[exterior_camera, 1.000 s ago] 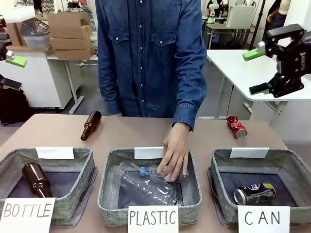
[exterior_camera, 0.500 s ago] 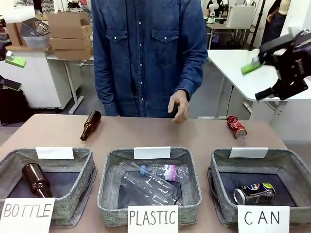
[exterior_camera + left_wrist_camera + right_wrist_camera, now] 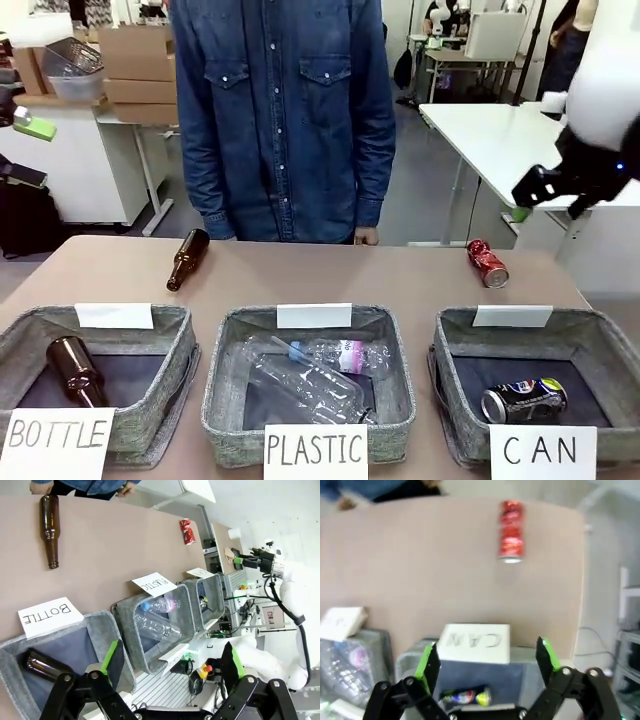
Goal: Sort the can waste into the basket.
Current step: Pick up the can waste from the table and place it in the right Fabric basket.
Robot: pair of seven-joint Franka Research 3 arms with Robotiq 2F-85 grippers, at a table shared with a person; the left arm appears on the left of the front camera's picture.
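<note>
A red can lies on its side on the bare table at the far right, also seen as a red can ahead of my right gripper. That gripper is open and empty, high above the grey CAN basket. The dark can with the round logo lies inside the CAN basket. In the front view my right gripper hangs at the upper right, well above the table. My left gripper is open and empty, high over the table's left end.
A person in a denim shirt stands at the far edge, hands near the table's rim. A brown bottle lies on the table at the left. The BOTTLE basket holds a brown bottle and the PLASTIC basket holds clear bottles.
The person's hand left a clear bottle in the PLASTIC basket and drew back to the far edge. My right arm swung round and lowered a little. The left gripper stayed still.
</note>
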